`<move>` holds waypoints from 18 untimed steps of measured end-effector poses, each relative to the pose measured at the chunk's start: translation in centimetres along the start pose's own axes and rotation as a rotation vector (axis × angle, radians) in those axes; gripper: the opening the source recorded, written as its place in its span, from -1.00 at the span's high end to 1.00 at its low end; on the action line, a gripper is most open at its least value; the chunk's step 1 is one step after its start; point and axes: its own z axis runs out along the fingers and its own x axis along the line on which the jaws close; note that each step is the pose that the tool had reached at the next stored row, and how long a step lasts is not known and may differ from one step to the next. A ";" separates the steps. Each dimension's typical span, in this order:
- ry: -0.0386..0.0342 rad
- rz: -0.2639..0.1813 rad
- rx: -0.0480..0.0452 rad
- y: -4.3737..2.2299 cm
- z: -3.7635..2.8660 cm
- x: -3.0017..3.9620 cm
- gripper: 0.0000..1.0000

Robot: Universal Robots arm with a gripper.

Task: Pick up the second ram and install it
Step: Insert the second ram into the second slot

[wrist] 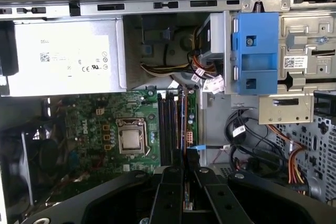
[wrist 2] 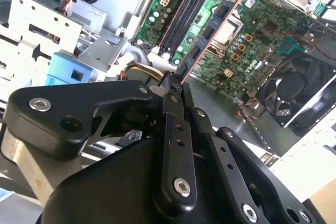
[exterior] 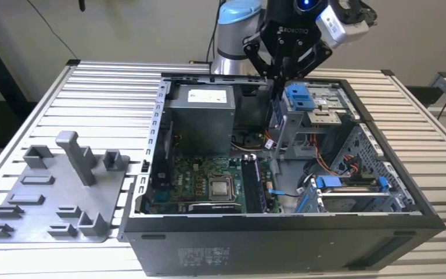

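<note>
While tight between the fingers [wrist 2: 172, 121], the second ram [wrist 2: 208, 33]: long, narrow, dark, with black chips.

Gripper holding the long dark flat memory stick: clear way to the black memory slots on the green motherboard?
Likely yes: gripper, shut on memory stick, lines up with the slots; nothing covers them, blue plastic clip aside.
</note>
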 end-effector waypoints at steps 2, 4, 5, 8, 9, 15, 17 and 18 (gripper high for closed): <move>0.0005 0.000 0.0002 -0.02 0.14 -0.04 0.72; 0.0009 0.000 0.0002 -0.09 0.28 -0.09 0.72; 0.0011 0.000 0.0004 -0.15 0.34 -0.12 0.72; 0.0012 0.000 0.0002 -0.43 0.57 -0.17 0.72; 0.0012 0.000 0.0001 -0.50 0.66 -0.18 0.72; 0.0034 0.000 0.0003 -0.93 1.14 -0.20 0.72; 0.0035 0.000 0.0002 -0.97 1.28 -0.20 0.72; 0.0036 0.000 0.0004 -0.98 1.33 -0.20 0.72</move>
